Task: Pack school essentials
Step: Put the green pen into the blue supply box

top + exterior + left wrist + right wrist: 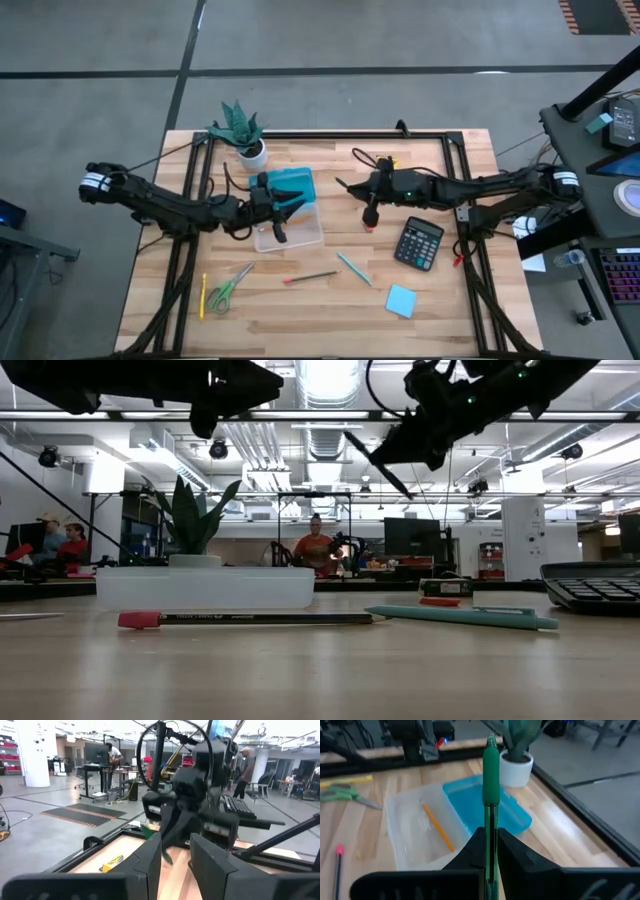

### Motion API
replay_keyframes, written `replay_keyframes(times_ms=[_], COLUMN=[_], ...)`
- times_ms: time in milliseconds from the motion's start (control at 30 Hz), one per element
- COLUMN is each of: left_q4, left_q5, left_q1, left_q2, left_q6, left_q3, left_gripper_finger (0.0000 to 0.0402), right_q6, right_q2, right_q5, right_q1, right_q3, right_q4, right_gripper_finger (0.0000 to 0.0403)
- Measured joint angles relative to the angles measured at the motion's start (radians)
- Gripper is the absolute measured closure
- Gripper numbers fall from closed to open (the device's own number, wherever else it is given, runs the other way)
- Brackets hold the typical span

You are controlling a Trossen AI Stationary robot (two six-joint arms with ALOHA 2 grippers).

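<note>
Green pen (491,765) pinched in right gripper (489,842) above mid-table, aimed at clear box (415,827) holding an orange pencil (436,826); best lowered flat alongside after a handover to left gripper (175,855), jaws part-spread, apparently empty.

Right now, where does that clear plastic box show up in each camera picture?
High view: clear box left of centre.
Low view: clear box at left.
Left wrist view: not in it.
Right wrist view: clear box left of centre.
Shared landmark in those three views: potted plant beside it.
</note>
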Motion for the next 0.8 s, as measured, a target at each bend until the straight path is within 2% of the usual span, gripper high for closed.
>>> replay_keyframes(times_ms=[200, 333, 433, 633, 800], left_q4=[0.023, 0.064, 0.115, 0.21, 0.352], left_q5=[0.0, 0.0, 0.003, 0.007, 0.064], left_q1=[0.0, 0.0, 0.0, 0.0, 0.001], left_q2=[0.04, 0.071, 0.105, 0.202, 0.332], left_q6=[-0.004, -0.005, -0.004, -0.005, 0.004], left_q3=[0.004, 0.004, 0.004, 0.007, 0.046], left_gripper_finger=[0.0314, 0.0314, 0.0314, 0.0314, 0.0313], right_q6=[-0.026, -0.028, -0.03, -0.046, -0.032], right_q2=[-0.019, -0.013, 0.002, 0.015, 0.027], right_q5=[-0.028, -0.139, -0.183, -0.211, -0.24], right_q1=[0.007, 0.009, 0.009, 0.009, 0.013], right_q3=[-0.005, -0.031, -0.066, -0.085, -0.088], right_q4=[0.026, 0.154, 0.28, 0.362, 0.433], right_gripper_finger=[0.0387, 0.0387, 0.0387, 0.0387, 0.0387])
